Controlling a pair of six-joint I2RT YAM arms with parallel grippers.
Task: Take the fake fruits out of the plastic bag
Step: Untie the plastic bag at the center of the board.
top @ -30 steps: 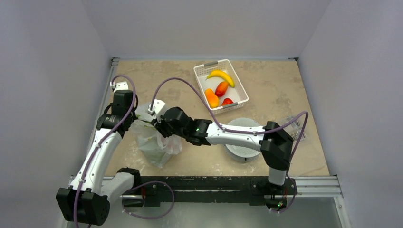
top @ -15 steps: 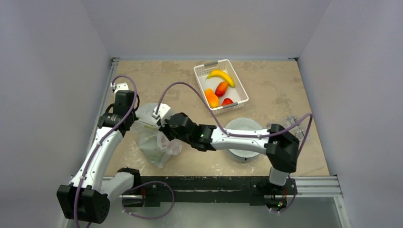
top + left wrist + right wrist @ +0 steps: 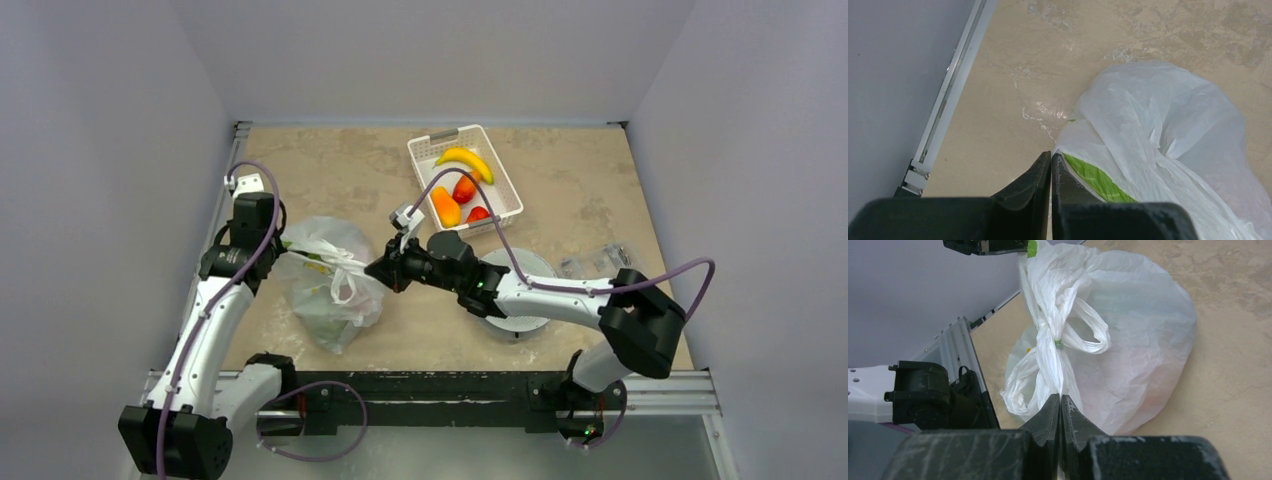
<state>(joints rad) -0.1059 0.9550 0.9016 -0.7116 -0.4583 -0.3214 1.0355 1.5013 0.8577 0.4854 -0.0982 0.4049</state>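
The plastic bag (image 3: 325,290) lies at the left of the table, white and crinkled, with a green print (image 3: 1093,177). My left gripper (image 3: 284,254) is shut on the bag's left edge (image 3: 1051,156). My right gripper (image 3: 379,272) is shut on the bag's twisted handle (image 3: 1060,398), which is pulled taut to the right. The bag (image 3: 1133,340) bulges; what is in it is hidden apart from a faint pink tint. A yellow-orange fruit (image 3: 446,206), an orange-red fruit (image 3: 465,187) and a red fruit (image 3: 478,213) lie in the white basket (image 3: 428,150).
A yellow banana (image 3: 464,160) also lies in the basket at the back middle. A round white disc (image 3: 520,310) sits under my right arm. A clear plastic item (image 3: 600,262) lies at the right. A metal rail (image 3: 948,95) edges the table at the left.
My right gripper has drawn back to the right with the handle, stretching it out. The bag has kept about the same outline. My left gripper has kept its hold.
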